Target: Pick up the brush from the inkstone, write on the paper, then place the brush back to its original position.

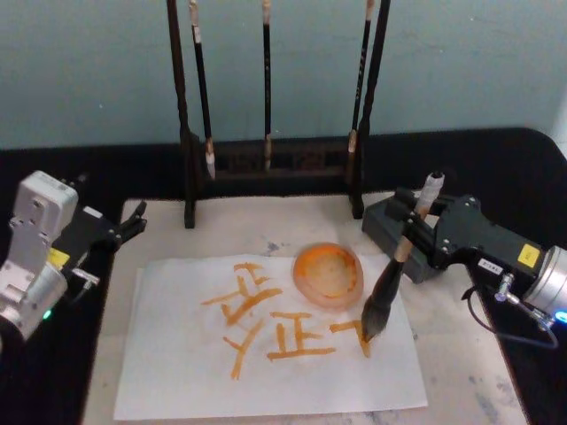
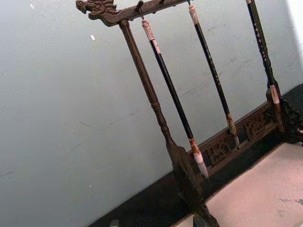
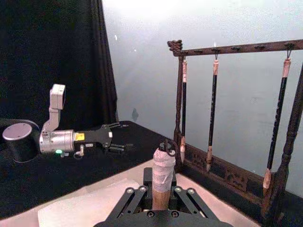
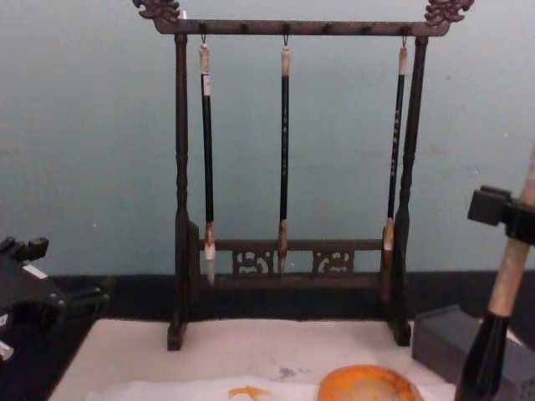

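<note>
My right gripper (image 1: 410, 228) is shut on the pale upper handle of the brush (image 1: 388, 290), which leans down to the left. The brush's bristle tip rests on the right part of the paper (image 1: 177, 372), at the end of an orange stroke. Several orange characters cover the sheet. The dark grey inkstone (image 1: 381, 228) sits just behind the gripper, with nothing on it. The right wrist view looks down the taped handle top of the brush (image 3: 163, 175). In the chest view the brush (image 4: 506, 288) stands at the right edge. My left gripper (image 1: 133, 226) is parked open at the table's left side.
A dark wooden rack (image 1: 266, 168) with three thin hanging brushes stands at the back of the cream mat (image 1: 461, 372). An orange dish (image 1: 329, 274) sits on the paper's upper right, close to the brush. Black cloth borders the mat.
</note>
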Motion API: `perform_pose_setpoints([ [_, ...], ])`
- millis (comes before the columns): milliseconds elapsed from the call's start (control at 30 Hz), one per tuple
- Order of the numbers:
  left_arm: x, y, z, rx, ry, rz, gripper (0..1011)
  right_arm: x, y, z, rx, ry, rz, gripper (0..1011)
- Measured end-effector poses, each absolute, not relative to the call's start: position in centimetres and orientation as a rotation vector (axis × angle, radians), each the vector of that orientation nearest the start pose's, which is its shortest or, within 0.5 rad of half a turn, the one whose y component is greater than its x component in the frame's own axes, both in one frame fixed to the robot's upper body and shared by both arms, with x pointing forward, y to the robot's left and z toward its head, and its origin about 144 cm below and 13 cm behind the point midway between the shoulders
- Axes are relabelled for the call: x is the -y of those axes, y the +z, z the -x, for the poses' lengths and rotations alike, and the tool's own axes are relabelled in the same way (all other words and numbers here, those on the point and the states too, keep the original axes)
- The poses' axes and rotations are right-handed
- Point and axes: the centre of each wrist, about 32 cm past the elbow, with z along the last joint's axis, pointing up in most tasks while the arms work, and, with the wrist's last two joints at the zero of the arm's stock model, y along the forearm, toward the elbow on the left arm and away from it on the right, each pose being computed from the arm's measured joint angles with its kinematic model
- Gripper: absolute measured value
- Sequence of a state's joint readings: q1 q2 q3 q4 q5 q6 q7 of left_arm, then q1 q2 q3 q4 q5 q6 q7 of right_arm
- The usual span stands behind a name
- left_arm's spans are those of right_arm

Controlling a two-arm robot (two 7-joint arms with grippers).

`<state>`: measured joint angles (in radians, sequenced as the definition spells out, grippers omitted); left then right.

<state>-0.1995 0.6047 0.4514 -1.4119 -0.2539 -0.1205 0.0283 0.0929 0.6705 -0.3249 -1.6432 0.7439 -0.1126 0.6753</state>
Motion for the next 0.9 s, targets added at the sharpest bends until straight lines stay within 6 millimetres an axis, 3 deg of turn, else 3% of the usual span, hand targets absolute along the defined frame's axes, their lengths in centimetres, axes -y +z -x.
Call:
perform_pose_setpoints([
  [900,-30.97,113.98,-48.86,0.285,1.248,-0.304,1010,32.24,118.96,-46.27,0.039,-0.631,-0.068,168],
])
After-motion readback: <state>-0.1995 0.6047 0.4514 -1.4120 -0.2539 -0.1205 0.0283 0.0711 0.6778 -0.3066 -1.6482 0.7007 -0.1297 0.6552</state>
